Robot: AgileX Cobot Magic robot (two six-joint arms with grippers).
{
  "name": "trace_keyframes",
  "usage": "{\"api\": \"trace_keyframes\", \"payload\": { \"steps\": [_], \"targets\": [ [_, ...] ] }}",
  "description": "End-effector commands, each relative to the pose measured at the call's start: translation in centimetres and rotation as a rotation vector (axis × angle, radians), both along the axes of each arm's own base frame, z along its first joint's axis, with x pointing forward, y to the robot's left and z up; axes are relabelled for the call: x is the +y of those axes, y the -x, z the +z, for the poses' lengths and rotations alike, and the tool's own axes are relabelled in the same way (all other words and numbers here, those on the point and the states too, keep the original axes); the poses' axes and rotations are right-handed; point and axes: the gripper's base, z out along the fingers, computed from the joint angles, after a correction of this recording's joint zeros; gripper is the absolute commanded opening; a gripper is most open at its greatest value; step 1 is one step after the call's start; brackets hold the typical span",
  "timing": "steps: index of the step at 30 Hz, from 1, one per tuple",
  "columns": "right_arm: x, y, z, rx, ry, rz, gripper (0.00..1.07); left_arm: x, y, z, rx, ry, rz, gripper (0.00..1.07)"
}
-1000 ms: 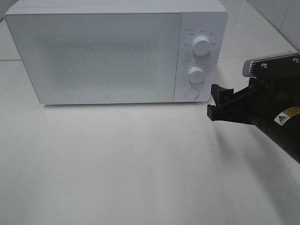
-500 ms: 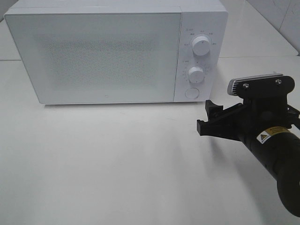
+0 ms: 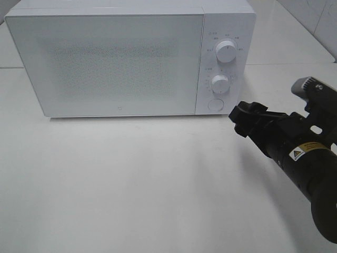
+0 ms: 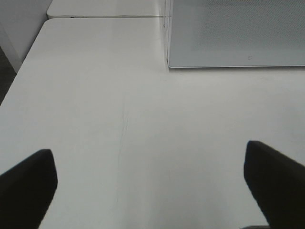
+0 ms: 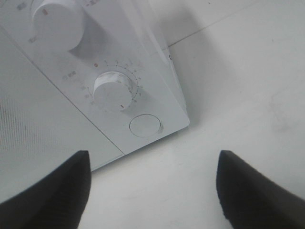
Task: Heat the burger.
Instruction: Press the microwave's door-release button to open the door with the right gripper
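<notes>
Microwave oven (image 3: 121, 63), white, one unit, standing toward the far edge of the bench (image 3: 131, 184). Door (image 3: 110, 63) shut, with a speckled panel through which nothing can be made out.

Control strip on the oven's right side: upper dial (image 3: 226, 51), lower dial (image 3: 220, 83) and a round button (image 3: 214, 105) below them, all white.

Right pincer (image 3: 238, 118), black, on a black arm coming in from the right edge of the bench. It hangs above the bench just in front of the oven's lower right corner, near the round button but apart from it. In its wrist view the two dark fingers (image 5: 47, 186) stand well apart with only bare bench between them, so it is open and grips nothing.

Left pincer (image 4: 148, 157), seen only in its own wrist view, sits over bare bench toward the left edge, short of the oven's front left corner. Its fingers are spread wide and hold nothing.

Burger: shows in none of the views, and I cannot tell where it is.
</notes>
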Motion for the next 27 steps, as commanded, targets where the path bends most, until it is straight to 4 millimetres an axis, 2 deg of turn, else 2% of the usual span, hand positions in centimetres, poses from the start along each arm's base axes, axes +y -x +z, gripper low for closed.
{"api": "trace_keyframes", "payload": {
  "steps": [1,2,4,5,6,7,9,10,12,13,17,20,27],
  "targets": [
    [0.06,0.13,-0.17,0.024,-0.187,-0.060,0.66,-0.07,0.16,0.01,-0.026,0.007,-0.001,1.00],
    [0.08,0.16,-0.29,0.041,-0.316,-0.104,0.61,-0.07,0.16,0.01,-0.026,0.007,-0.001,1.00],
    [0.08,0.17,-0.31,0.046,-0.363,-0.120,0.58,-0.07,0.16,0.01,-0.026,0.007,-0.001,1.00],
    [0.08,0.17,-0.31,0.053,-0.476,-0.158,0.51,-0.07,0.16,0.01,-0.026,0.007,-0.001,1.00],
    [0.08,0.17,-0.31,0.055,-0.519,-0.173,0.49,-0.07,0.16,0.01,-0.026,0.007,-0.001,1.00],
    [0.08,0.17,-0.31,0.055,-0.519,-0.173,0.49,-0.07,0.16,0.01,-0.026,0.007,-0.001,1.00],
    [0.10,0.20,-0.41,0.075,-0.692,-0.234,0.32,-0.07,0.16,0.01,-0.026,0.007,-0.001,1.00],
    [0.10,0.20,-0.41,0.075,-0.692,-0.234,0.32,-0.07,0.16,0.01,-0.026,0.007,-0.001,1.00],
    [0.12,0.27,-0.57,0.098,-0.768,-0.266,0.21,-0.07,0.16,0.01,-0.026,0.007,-0.001,1.00],
    [0.12,0.27,-0.57,0.098,-0.768,-0.266,0.21,-0.07,0.16,0.01,-0.026,0.007,-0.001,1.00],
    [0.14,0.30,-0.64,0.110,-0.836,-0.293,0.06,-0.07,0.16,0.01,-0.026,0.007,-0.001,1.00],
    [0.14,0.30,-0.64,0.110,-0.844,-0.296,0.00,-0.07,0.16,0.01,-0.026,0.007,-0.001,1.00],
    [0.75,-0.40,-1.12,0.114,-0.842,-0.301,0.00,-0.07,0.16,0.01,-0.026,0.007,-0.001,1.00]
  ]
}}
